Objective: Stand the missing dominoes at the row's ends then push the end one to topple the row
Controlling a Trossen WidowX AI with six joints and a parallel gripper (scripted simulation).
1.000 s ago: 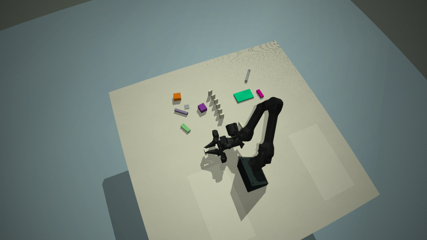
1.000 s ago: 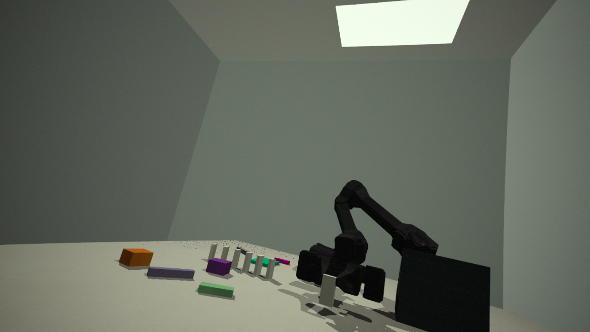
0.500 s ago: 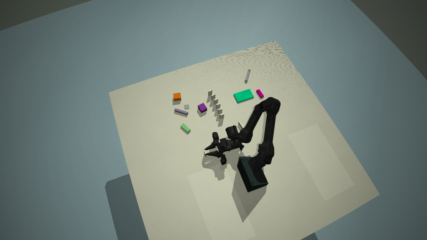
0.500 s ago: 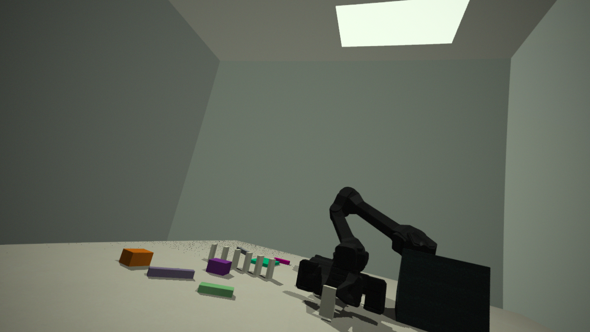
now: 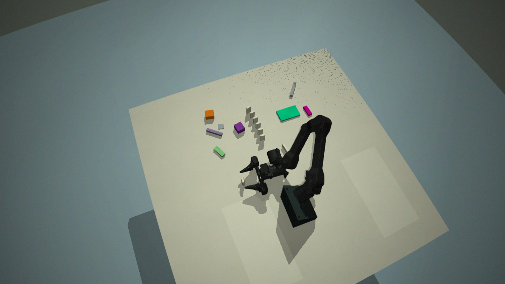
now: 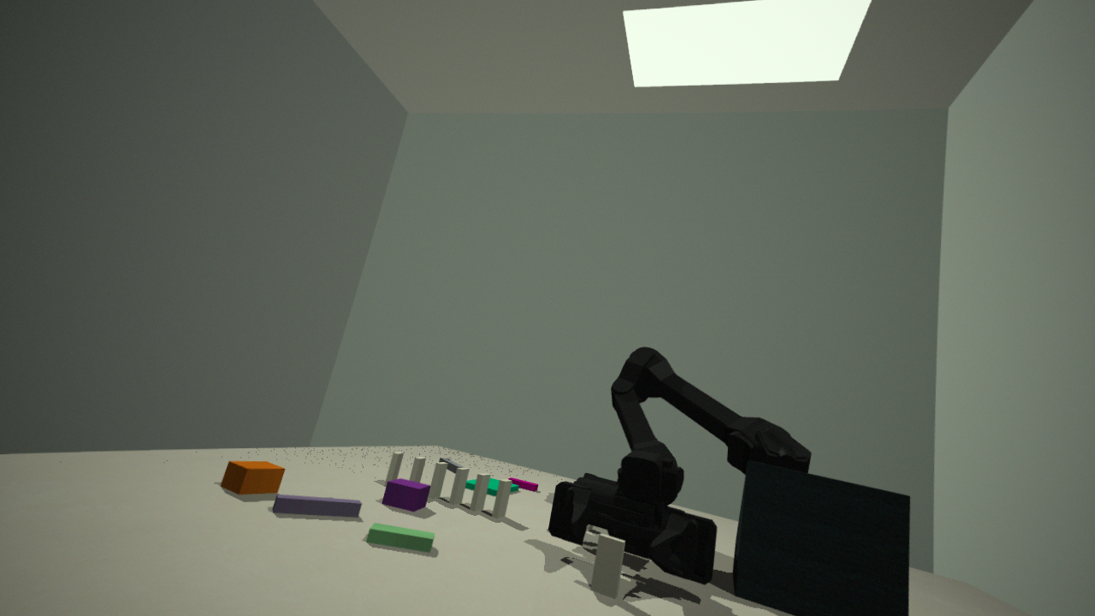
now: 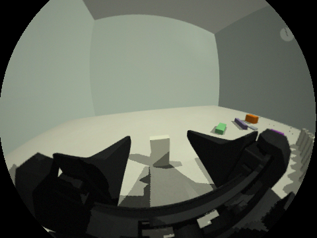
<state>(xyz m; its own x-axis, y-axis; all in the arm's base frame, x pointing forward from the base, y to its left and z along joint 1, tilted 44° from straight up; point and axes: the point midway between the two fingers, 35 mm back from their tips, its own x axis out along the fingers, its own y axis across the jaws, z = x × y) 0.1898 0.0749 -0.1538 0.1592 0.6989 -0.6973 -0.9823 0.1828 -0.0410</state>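
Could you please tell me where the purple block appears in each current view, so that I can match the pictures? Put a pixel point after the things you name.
Top: the purple block (image 5: 239, 127) (image 6: 406, 494) (image 7: 277, 131) is a little left of and above the picture's centre.
Exterior: lower part, left of centre, partly in front of the domino row.
Wrist: a thin sliver at the right, mostly hidden behind the hand (image 5: 242, 179) (image 7: 159, 135).
Shared landmark: the orange block (image 5: 209, 114) (image 6: 253, 476) (image 7: 251, 118).

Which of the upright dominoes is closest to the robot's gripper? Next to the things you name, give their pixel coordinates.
The lone domino (image 5: 242, 181) (image 6: 607, 565) (image 7: 160, 151), standing between the open fingers of the gripper (image 5: 242, 179) (image 7: 160, 137); the six others (image 5: 258, 125) (image 6: 458, 487) stand together in a row.
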